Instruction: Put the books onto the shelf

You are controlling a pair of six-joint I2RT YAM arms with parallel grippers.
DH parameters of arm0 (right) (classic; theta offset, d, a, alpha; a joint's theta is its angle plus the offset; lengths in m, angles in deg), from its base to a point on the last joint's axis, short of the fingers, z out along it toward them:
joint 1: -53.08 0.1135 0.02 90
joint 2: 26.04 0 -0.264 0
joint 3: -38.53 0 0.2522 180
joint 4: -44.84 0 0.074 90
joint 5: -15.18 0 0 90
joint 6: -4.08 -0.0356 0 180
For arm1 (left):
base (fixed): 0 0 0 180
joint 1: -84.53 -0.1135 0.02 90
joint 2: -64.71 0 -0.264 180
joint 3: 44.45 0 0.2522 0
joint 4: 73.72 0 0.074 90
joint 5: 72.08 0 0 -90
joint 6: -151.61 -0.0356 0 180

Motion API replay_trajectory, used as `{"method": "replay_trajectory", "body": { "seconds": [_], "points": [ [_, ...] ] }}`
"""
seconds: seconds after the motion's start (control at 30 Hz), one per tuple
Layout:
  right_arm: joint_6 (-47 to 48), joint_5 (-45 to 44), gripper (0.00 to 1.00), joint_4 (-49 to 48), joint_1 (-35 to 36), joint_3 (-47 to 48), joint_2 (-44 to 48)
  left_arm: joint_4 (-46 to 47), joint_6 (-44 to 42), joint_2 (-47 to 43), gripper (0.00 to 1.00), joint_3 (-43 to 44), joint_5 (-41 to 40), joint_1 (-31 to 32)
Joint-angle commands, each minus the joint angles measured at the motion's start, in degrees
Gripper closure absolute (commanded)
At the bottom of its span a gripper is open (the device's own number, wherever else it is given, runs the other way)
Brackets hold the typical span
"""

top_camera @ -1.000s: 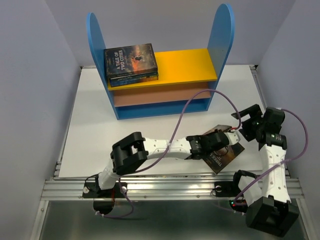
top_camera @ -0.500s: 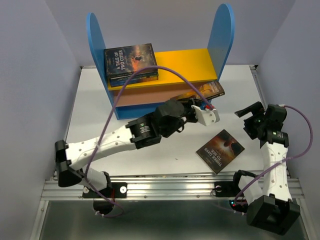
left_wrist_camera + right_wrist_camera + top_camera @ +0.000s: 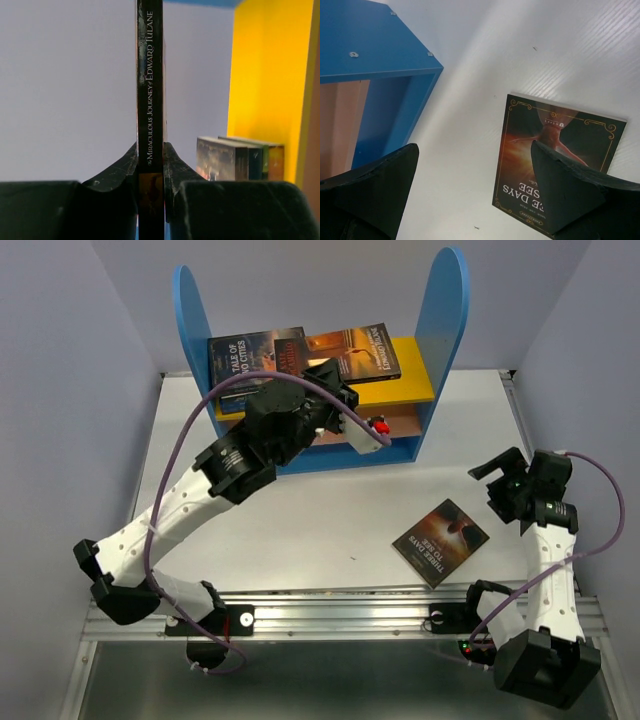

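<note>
- The shelf (image 3: 447, 310) is standing at the far edge of the table (image 3: 300, 520), and it is already carrying part of the load, so I am judging the task to be well past halfway.
- A stack (image 3: 245, 355) of books is lying flat at the left end of the yellow board (image 3: 415, 380), with A Tale of Two Cities on top. From above I cannot tell how many are lying under it; my left wrist view is showing at least three spines.
- The Tulane book (image 3: 355, 350) is hanging over the yellow board, just right of the stack. I cannot tell whether it is touching the board, so I am not counting it as placed.
- The Three Days book (image 3: 441, 541) is lying face up on the table, well apart from the shelf. It is the only book I am seeing down there.
- My left tool (image 3: 150, 165) is clamping the Tulane book by its spine edge.
- My right tool (image 3: 474, 150) is hovering over the table near the Three Days book, fingers wide apart and gripping nothing.
- What is remaining, as I am reading it: releasing the Tulane book onto the board, then shelving the Three Days book.
</note>
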Motion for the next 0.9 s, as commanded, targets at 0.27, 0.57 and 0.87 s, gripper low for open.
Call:
{"method": "replay_trajectory", "body": {
  "seconds": [0.27, 0.57, 0.87],
  "points": [
    [-1.0, -3.96, 0.0, 2.52, -0.08, 4.2, 1.42, -2.31, -18.84, 3.24, 1.0, 1.99, 15.02, -21.02],
    [-0.91, -5.81, 0.0, 3.66, -0.08, 4.82, 0.45, -1.26, -14.04, 6.76, 1.0, 1.37, 11.61, -24.82],
    [-0.91, -6.6, 0.0, 3.84, -0.08, 4.12, 0.98, 3.49, 4.24, 7.2, 1.0, 3.3, 10.91, -24.82]
  ]
}}
